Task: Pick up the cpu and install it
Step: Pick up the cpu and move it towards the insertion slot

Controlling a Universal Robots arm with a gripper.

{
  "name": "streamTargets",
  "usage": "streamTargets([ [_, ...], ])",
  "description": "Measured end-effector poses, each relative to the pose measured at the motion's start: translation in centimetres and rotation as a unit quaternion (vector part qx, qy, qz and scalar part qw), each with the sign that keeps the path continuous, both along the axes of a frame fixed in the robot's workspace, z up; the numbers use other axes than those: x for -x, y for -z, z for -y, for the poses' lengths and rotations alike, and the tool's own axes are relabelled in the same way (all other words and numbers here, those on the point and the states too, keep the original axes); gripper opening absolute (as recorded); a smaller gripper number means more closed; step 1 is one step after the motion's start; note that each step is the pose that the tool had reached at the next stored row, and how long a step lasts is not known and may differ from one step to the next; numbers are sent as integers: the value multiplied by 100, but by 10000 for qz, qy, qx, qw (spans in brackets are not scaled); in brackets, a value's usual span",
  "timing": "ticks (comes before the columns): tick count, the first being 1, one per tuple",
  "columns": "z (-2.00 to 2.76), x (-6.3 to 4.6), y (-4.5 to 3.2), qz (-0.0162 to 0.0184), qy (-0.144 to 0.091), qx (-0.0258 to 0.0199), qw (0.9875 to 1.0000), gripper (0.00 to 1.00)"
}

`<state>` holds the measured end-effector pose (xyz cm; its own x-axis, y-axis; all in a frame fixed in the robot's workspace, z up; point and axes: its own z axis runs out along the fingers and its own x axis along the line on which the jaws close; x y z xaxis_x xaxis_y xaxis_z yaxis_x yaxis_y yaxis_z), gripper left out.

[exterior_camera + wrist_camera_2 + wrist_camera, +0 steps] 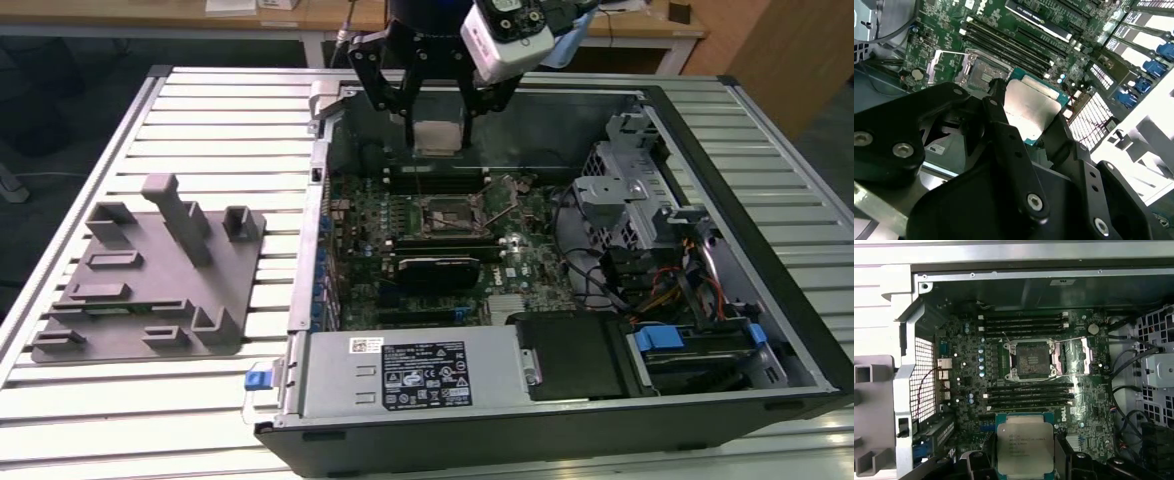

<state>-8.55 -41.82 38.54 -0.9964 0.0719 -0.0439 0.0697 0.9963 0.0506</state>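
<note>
On the exterior view's left, a gray moulded fixture (147,270) sits on the slatted metal table (214,110), just beside the open computer case (534,430). Over the case's far side, the arm's black pincer (438,132) holds the cpu (438,142) in the air, clear of the green motherboard (400,250). Its jaws are drawn in partway and clamp two opposite edges of the chip. In both wrist views the cpu (1031,107) (1025,447) lies flat between the two dark fingers (1004,140), silvery top showing. The socket (451,213) stands open below; in the first wrist view this socket (1031,359) sits between rows of memory slots (1024,322), apart from the chip. On the exterior view's right stands the metal drive cage (627,190).
</note>
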Motion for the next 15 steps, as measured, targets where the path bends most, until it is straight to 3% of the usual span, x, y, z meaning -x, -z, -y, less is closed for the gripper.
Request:
streamTargets([
  [7,-5,-6,16,-3,0,6,10000,55],
  [15,-60,-38,138,-25,0,26,10000,55],
])
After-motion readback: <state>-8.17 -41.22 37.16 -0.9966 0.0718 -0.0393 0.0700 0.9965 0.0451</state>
